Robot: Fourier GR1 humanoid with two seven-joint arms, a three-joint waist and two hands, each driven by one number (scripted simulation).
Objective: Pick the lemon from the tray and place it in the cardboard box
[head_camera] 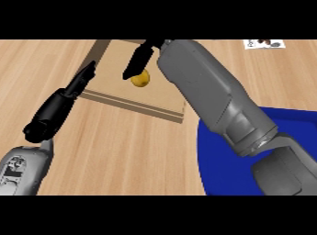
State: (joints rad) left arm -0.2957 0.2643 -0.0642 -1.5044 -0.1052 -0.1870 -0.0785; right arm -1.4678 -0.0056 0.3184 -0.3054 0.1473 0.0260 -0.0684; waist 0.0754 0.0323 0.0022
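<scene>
Locate the lemon (140, 79) in the upper centre of the frame: it lies over the tan floor of the cardboard box (157, 98), not on the blue tray (215, 156) at the lower right. Note that the right hand (137, 62) reaches in from the top centre, its dark fingers pointing down and ending just above and to the left of the fruit. You cannot tell from this view whether those fingers pinch the lemon or only stand beside it, so treat the state of the hold as unknown. Judge the task as near its end, because the fruit already sits within the box outline; whether it rests on the floor or hangs above it cannot be read here. Expect the lemon to handle as a small, light, fairly stiff body with a smooth rind and a rounded shape that rolls readily. Take hold of it across its short middle, one side to the thumb and the other to the fingers, not at the tapered ends, where it would likely slip out. Observe the left hand (65, 98) at the left of the frame: its fingers lie straight and hold nothing, and its tips reach the left edge of the box. The wooden counter (120, 151) carries all of these, and a small white card (264, 44) lies at the upper right.
</scene>
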